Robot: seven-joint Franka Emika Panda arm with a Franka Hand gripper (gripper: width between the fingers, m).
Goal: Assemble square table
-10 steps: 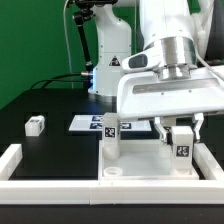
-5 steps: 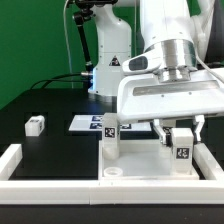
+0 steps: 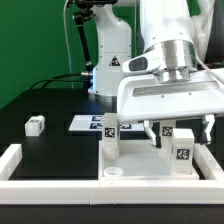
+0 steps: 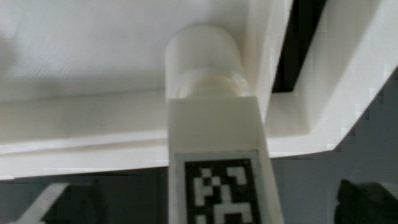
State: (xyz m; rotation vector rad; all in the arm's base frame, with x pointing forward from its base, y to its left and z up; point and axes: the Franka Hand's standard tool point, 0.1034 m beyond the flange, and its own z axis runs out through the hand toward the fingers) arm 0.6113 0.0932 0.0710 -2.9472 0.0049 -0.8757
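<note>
White leg (image 3: pixel 182 152) between wide-open jaws, untouched.

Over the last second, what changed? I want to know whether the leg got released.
The gripper opened its jaws and let go of the tagged leg on the exterior view's right, which stands upright on the square table. Unmoved: that leg, the two other upright legs, the loose leg, the marker board.
</note>
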